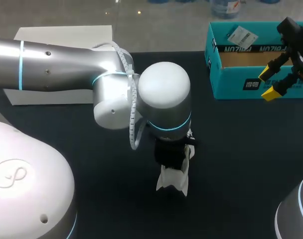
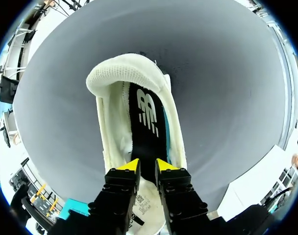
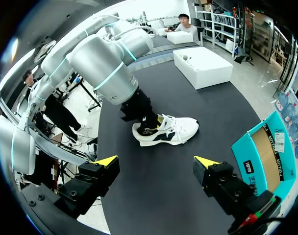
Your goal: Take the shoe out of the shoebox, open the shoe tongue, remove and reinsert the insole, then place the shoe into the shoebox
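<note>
White shoe (image 1: 172, 180): stands upright on its sole near the middle of the black table (image 1: 241, 164), outside the shoebox and well apart from it. The collar is open upward under the left arm (image 1: 67, 64).
Black insole (image 2: 148, 122): lies inside the shoe, running from toe to heel, with a teal edge showing along one side.
Left gripper (image 2: 148, 166): reaches down into the heel opening, its yellow tips drawn close together but not holding the insole.
Right gripper (image 1: 268, 83): spread wide and holding nothing. It hangs over the front wall of the shoebox, off the shoe.
Teal shoebox (image 1: 241, 84): sits open at the table's far right corner, showing its bare cardboard floor.
White box (image 1: 67, 35): sits at the table's far left edge, untouched.
Handling, shoe: probably light, with a soft knit upper that gives under a pinch and a firmer sole. The heel counter or sole sides look like the surest holds. An unbraced shoe may tip or slide on the table when the insole is worked.
Handling, insole: likely thin, flexible foam that bends and can buckle or catch on the collar. Its heel end seems the best place to grip.
</note>
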Controlling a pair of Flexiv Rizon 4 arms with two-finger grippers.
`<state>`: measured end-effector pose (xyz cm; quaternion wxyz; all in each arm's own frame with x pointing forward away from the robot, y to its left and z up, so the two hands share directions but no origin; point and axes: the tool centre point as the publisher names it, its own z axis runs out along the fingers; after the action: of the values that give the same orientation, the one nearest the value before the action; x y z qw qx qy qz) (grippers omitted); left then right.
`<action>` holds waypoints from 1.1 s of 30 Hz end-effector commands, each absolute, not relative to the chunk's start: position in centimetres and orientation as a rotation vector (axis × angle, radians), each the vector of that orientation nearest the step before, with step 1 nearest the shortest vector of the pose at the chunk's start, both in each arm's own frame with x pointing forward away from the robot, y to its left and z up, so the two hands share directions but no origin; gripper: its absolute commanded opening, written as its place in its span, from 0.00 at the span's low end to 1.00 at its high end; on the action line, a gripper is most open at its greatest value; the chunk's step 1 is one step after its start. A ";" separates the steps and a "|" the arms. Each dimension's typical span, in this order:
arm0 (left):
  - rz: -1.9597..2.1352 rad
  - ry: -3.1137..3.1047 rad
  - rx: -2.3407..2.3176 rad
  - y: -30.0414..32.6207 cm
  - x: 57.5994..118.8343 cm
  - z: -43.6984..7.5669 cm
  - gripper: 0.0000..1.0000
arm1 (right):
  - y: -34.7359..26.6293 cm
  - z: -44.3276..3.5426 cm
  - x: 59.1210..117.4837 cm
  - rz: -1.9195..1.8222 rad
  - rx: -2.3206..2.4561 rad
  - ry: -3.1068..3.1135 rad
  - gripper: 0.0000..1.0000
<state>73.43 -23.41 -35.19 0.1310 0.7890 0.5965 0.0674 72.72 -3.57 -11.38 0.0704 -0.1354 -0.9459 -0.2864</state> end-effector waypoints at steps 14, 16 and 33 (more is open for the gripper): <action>0.176 1.726 2.291 -23.1 72.1 -35.9 1.00 | -3.5 -11.4 72.9 -0.856 -0.406 -2.845 1.00; 0.172 1.716 2.294 -23.3 71.8 -35.7 1.00 | -3.5 -11.4 72.9 -0.856 -0.406 -2.845 1.00; 0.202 1.711 2.302 -23.7 70.9 -33.2 1.00 | -3.5 -11.4 72.9 -0.856 -0.406 -2.845 1.00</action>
<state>71.07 -23.84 -34.32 0.1411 0.7939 0.5885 0.0593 72.72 -3.57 -11.38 0.0704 -0.1354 -0.9459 -0.2864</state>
